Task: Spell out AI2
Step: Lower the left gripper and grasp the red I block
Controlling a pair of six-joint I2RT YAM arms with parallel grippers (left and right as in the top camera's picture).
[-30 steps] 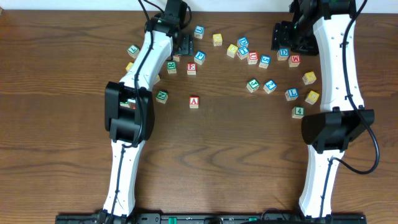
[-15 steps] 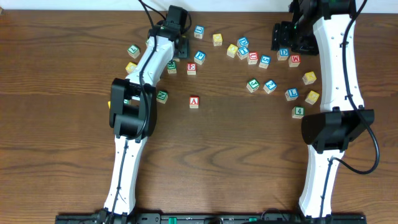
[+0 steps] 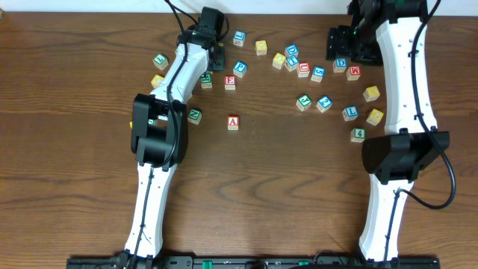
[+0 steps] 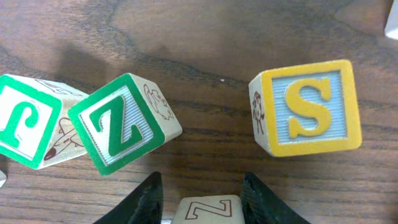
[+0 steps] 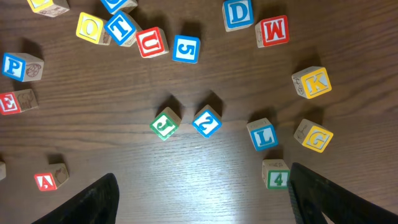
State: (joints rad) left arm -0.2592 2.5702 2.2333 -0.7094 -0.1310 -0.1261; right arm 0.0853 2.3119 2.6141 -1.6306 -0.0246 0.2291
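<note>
A red A block (image 3: 233, 122) lies alone on the wooden table, also in the right wrist view (image 5: 48, 179). A blue 2 block (image 3: 324, 103) lies among the right-hand scatter (image 5: 206, 121). I cannot make out an I face. My left gripper (image 3: 213, 60) is at the back left cluster. In the left wrist view its fingers (image 4: 204, 199) are closed around a plain wooden block with an outlined Z (image 4: 207, 210). My right gripper (image 3: 342, 46) hangs open and empty above the right scatter (image 5: 202, 177).
A green Z block (image 4: 118, 121), a green J block (image 4: 28, 121) and a yellow S block (image 4: 311, 109) lie just beyond the left fingers. Several lettered blocks are strewn along the back, with L (image 5: 261, 134), 4 (image 5: 277, 175), G (image 5: 314, 135) and K (image 5: 313, 82) at the right.
The left arm shifted its elbow and brought its gripper slightly left and down onto the back cluster, then held still. The right arm has not moved.
</note>
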